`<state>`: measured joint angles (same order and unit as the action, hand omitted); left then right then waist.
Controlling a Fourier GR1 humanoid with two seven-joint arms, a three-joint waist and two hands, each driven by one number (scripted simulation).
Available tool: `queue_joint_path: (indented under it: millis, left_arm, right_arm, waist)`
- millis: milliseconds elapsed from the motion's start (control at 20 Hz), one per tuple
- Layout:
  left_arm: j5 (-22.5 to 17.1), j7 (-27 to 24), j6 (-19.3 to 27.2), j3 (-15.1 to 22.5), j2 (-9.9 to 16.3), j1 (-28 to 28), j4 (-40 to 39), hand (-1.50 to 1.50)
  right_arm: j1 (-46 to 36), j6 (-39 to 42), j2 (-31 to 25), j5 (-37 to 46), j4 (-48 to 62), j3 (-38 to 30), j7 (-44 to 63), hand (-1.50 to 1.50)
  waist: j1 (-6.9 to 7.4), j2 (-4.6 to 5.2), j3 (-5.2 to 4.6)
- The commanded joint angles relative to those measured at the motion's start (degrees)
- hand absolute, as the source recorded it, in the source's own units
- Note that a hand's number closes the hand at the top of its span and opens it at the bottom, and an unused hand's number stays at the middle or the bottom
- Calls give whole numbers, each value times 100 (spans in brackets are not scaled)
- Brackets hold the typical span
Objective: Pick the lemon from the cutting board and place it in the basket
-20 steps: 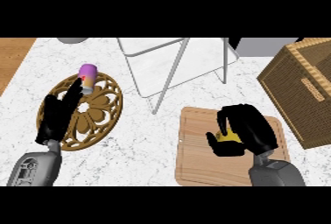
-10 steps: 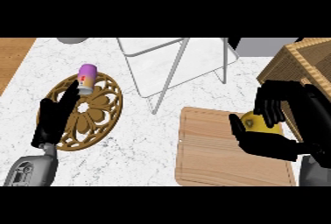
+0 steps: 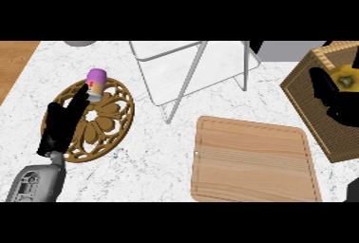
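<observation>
My right hand (image 3: pixel 331 95) is at the right edge, over the woven basket (image 3: pixel 308 102), with its fingers curled round the yellow lemon (image 3: pixel 345 79). The lemon shows only in part past the fingers. The wooden cutting board (image 3: pixel 252 161) lies bare in the lower middle. My left hand (image 3: pixel 63 124) rests open at the left, fingers straight, above the round wooden trivet (image 3: pixel 108 121).
A small bottle with a purple cap (image 3: pixel 95 84) lies on the trivet's far edge, just beyond my left fingertips. A white wire rack (image 3: pixel 188 71) stands at the back middle. The marble counter edge (image 3: pixel 13 61) shows at far left.
My right hand has lifted the lemon off the cutting board and carried it right and away, over the basket. The left hand has stayed in place.
</observation>
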<state>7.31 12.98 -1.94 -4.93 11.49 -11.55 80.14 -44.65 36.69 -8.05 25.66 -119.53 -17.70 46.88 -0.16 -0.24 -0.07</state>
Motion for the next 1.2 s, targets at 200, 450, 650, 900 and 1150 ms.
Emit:
queue_joint_path:
  millis: [200, 450, 650, 900, 1150]
  left_arm:
    - [87, 147, 58, 132, -111, -22, 194, 0]
    - [-67, 92, -107, -4, 25, 51, 264, 0]
    - [19, -161, -26, 48, -107, -77, -88, 0]
    - [65, -280, -18, -34, -32, -46, -204, 0]
    - [-71, -13, -166, -161, 95, -270, -199, 0]
  right_arm:
    - [-472, 612, -1677, 556, 977, -20, -132, 150]
    - [-178, 535, -2666, 1160, 1902, -2, -1010, 150]
    - [24, 180, -3310, 1427, 3006, -160, -1964, 150]
    - [262, -715, -3700, 1688, 4171, -335, -3146, 150]
    - [310, -1150, -4035, 1629, 5308, -392, -4509, 150]
  waist:
    - [58, 32, 4]
    - [98, 58, 8]
    - [94, 84, 11]
    - [76, 69, 11]
    - [74, 59, 11]
